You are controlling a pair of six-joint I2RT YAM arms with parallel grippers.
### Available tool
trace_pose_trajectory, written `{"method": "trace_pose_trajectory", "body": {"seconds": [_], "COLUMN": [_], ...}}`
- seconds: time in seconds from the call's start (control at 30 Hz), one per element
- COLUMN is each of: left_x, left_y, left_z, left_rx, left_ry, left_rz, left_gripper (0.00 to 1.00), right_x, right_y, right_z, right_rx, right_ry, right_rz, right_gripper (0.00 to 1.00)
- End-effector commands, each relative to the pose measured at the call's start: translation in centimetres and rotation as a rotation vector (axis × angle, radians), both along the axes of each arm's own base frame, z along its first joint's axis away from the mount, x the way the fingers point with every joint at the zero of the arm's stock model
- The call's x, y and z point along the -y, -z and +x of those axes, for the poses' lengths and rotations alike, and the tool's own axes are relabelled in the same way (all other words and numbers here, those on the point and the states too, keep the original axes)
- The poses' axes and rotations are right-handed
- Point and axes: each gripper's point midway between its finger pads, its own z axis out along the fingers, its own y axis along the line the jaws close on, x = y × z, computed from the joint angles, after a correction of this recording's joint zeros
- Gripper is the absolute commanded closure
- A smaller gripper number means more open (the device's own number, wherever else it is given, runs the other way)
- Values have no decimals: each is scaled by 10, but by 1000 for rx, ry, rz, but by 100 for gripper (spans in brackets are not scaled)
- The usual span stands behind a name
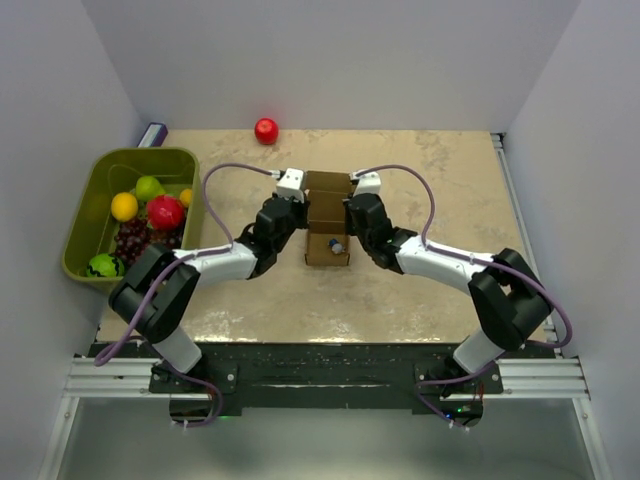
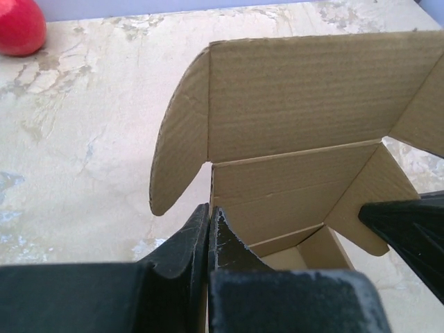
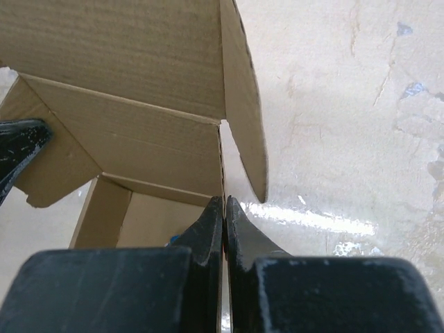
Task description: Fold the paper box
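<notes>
Here's what I'm seeing on my feed: the paper box (image 1: 328, 215) is plain brown corrugated cardboard, half built, sitting upright around the middle of the table (image 1: 420, 300). The top is open and I can see down inside. The back panel (image 2: 298, 97) stands tall on the far side, with a rounded ear flap on its left edge (image 2: 180, 139) and another on its right (image 3: 244, 104), both swung outward. Angled corner flaps stick out at the sides. The left gripper (image 2: 209, 208) pinches the left angled flap, and the right gripper (image 3: 224, 201) pinches the right one.
</notes>
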Motion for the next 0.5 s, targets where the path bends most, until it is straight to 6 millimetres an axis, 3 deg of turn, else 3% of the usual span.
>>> {"method": "trace_pose_trajectory", "body": {"seconds": [0.0, 0.23, 0.47], "left_x": [-4, 1, -7], "left_y": [32, 48, 61], "left_z": [-13, -28, -35], "left_rx": [-91, -148, -189], "left_ry": [-37, -52, -85], "left_rz": [6, -5, 17], "left_gripper": [100, 100, 100], "right_x": [3, 3, 5], "right_y": [-19, -11, -3], "right_z": [4, -9, -11], "right_rx": [94, 102, 86], "right_ry": [100, 157, 162], "right_rz": [57, 33, 11], "right_gripper": [100, 100, 100]}}
